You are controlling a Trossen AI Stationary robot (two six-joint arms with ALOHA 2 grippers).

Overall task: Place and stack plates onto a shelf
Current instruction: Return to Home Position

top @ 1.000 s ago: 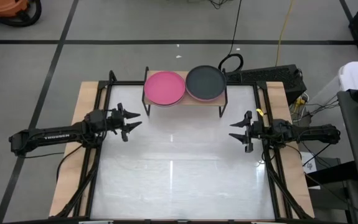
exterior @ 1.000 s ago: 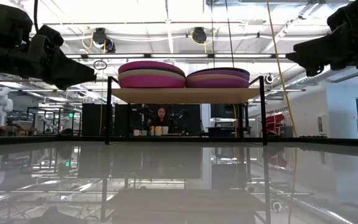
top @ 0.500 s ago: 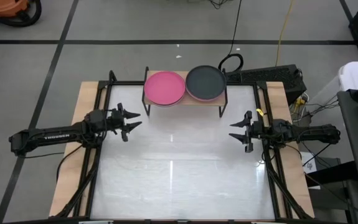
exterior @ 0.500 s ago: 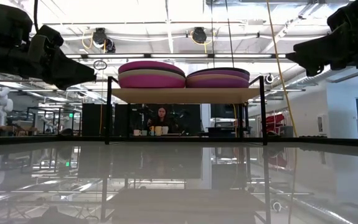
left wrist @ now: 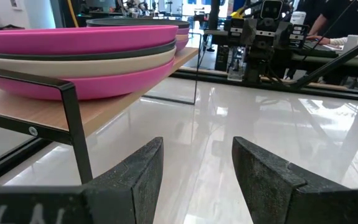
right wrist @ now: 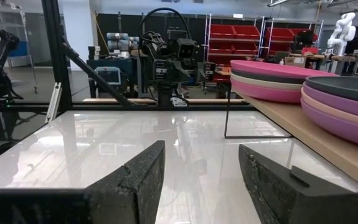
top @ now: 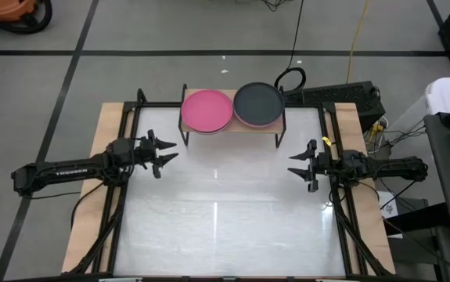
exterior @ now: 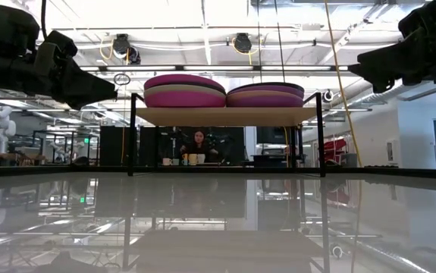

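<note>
Two stacks of plates rest by their undersides on the light-wood shelf [top: 232, 125] at the table's far edge. The left stack [top: 207, 110] has a hot pink plate on top, above dark grey, beige and hot pink ones [left wrist: 85, 59]. The right stack [top: 258, 103] is topped by a dark grey plate over purple and pink ones [right wrist: 343, 102]. My left gripper [top: 164, 153] hovers open near the table's left edge, left of the shelf. My right gripper [top: 297, 165] hovers open near the right edge. Neither holds anything.
The shelf's thin black legs [exterior: 132, 133] stand on the glossy white tabletop [top: 225, 211]. Wooden strips and black frame rails [top: 119, 117] run along the table's sides. Cables [top: 291, 78] lie behind the shelf. A person sits in the room beyond [exterior: 198, 144].
</note>
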